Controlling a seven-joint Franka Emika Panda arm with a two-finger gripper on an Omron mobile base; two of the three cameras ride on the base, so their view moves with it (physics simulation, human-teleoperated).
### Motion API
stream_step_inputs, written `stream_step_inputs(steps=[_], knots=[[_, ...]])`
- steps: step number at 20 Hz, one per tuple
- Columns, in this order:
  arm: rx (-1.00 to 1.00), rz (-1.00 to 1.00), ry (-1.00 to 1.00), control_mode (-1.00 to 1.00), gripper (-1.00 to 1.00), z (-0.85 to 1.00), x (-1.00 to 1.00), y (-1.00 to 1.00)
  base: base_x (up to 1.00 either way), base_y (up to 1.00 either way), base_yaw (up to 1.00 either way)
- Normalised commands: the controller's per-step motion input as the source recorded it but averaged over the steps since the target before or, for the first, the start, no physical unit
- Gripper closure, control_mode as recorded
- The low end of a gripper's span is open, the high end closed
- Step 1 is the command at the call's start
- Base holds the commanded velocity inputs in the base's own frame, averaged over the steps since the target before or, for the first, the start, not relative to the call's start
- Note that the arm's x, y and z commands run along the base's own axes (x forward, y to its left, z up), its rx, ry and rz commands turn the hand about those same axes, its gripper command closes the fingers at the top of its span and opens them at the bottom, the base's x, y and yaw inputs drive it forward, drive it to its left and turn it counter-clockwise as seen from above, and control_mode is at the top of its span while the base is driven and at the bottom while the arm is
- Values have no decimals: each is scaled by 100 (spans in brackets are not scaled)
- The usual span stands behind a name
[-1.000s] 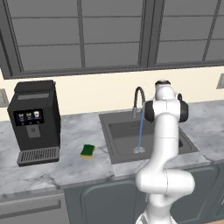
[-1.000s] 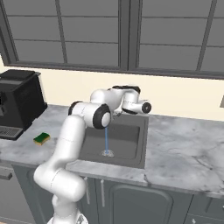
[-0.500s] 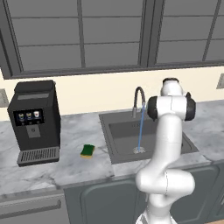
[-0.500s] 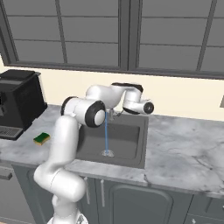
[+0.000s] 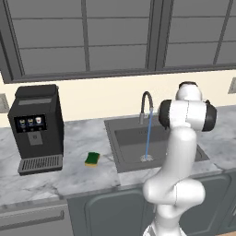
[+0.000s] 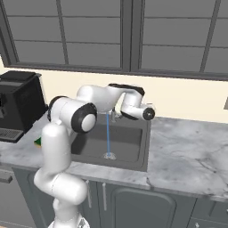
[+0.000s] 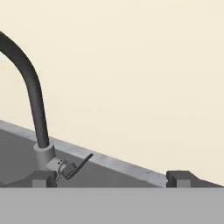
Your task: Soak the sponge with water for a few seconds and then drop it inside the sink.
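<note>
Over the last second the arm has swung its wrist up and back from the faucet (image 5: pixel 145 102), and the hand (image 7: pixel 112 177) has spread its fingers: the two dark tips now stand far apart at the bottom of the hand view, with nothing between them, facing the faucet's base and its small lever (image 7: pixel 75 165) against the cream wall. The water (image 5: pixel 148 136) is running, a thin blue stream that falls from the spout to the drain of the sink (image 5: pixel 124 159), as it did a second ago. My reading is that the tap is on and the hand is letting go of the lever, so the fetching of the sponge comes next. The sponge (image 5: pixel 92 159) lies flat on the marble counter (image 5: pixel 78 173), green side up, between the coffee machine (image 5: pixel 38 129) and the sink's left rim, untouched and dry by the look of it. It sits well apart from the hand, lower and off to the robot's left, so the arm will likely have to turn away from the faucet and reach down across the sink's left edge.
</note>
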Motion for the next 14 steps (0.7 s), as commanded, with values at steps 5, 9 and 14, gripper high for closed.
stream_step_inputs(steps=[5,9,14], knots=[[-12,-6,1,-100,-100,57,-49,12,0,0,0],[-20,-13,22,-100,-100,44,-22,0,0,0,0],[-19,-19,28,-100,-100,27,-19,0,0,0,0]])
